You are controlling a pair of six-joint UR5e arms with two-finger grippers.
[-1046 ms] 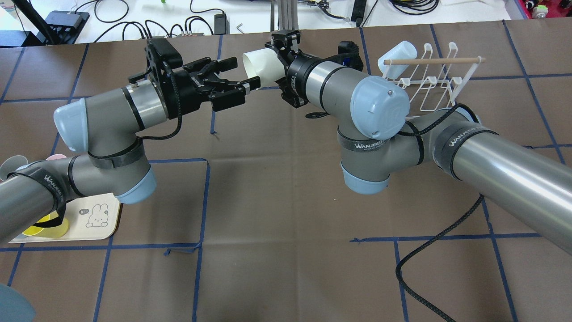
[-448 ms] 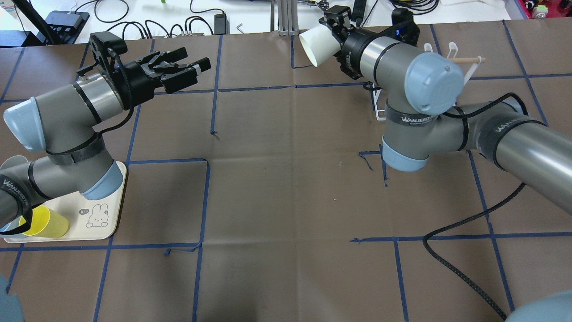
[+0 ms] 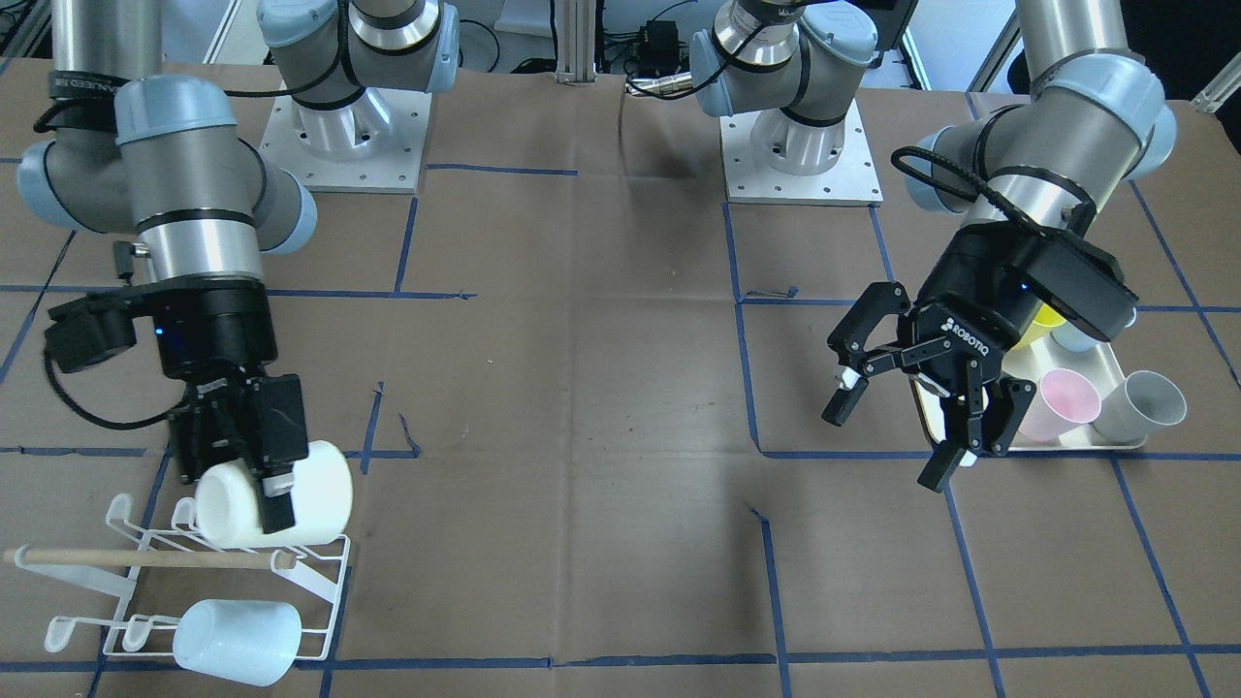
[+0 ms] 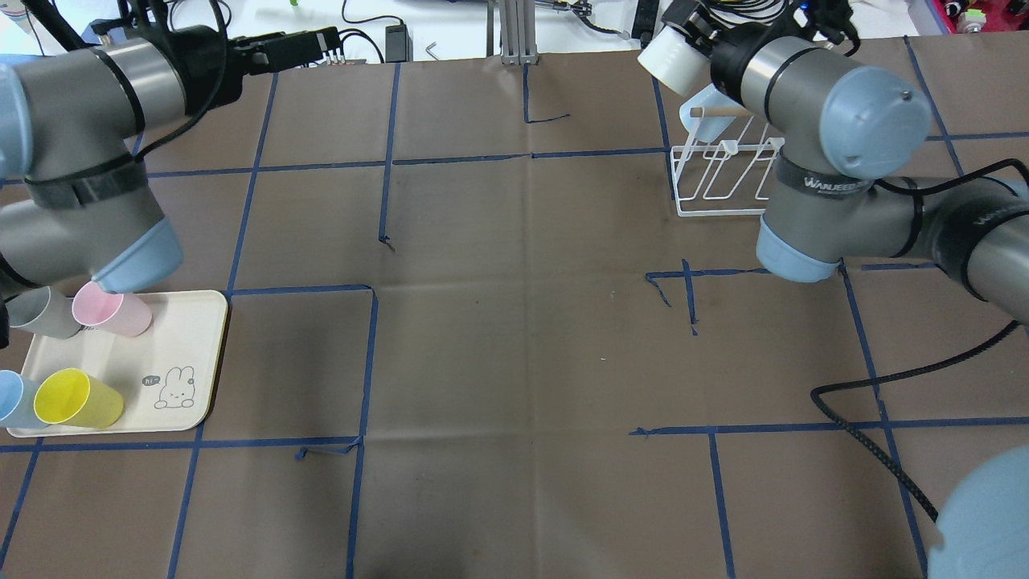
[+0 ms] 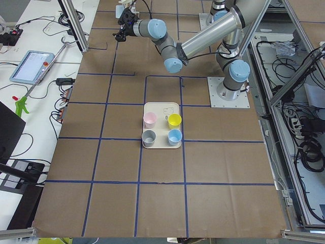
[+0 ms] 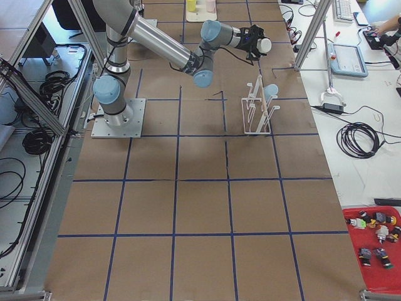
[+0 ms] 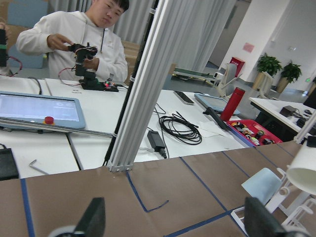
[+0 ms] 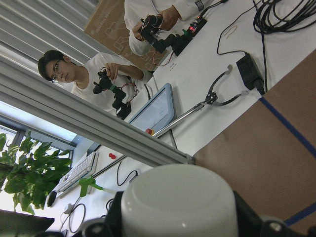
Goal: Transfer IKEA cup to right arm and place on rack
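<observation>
Filling the near edge of the right wrist view, the IKEA cup (image 8: pixel 180 202) shows its closed white base. The right gripper (image 3: pixel 247 490) is clamped on it: one black finger (image 3: pixel 276 499) presses the outer wall about mid-body, and the other is hidden behind the cup. It looks like thin moulded plastic, so probably light and stiff enough to keep its shape. It also looks smooth, so it could slip or twist in a loose pinch, and its wall may flex under a hard one. A hold across the middle of the wall, as here, seems right, since it leaves the mouth free to go over a prong.

The cup lies on its side in the air. Its long axis is roughly level and runs across the table, with the narrower base toward the robot's right and the wider mouth toward the middle. Judging by the side views, it hangs above the rack (image 4: pixel 718 214) without touching it. To seat it, the mouth would have to turn downward.

Just beyond, under the wooden dowel (image 3: pixel 145 558), a pale blue cup (image 3: pixel 238 630) sits tipped on the rack's outer prongs. Well apart across the brown surface (image 3: pixel 582 436), the left gripper (image 3: pixel 887 441) hangs with its fingers spread and empty. It is beside the cream tray (image 4: pixel 189 330) of pink, grey, yellow and blue cups.
</observation>
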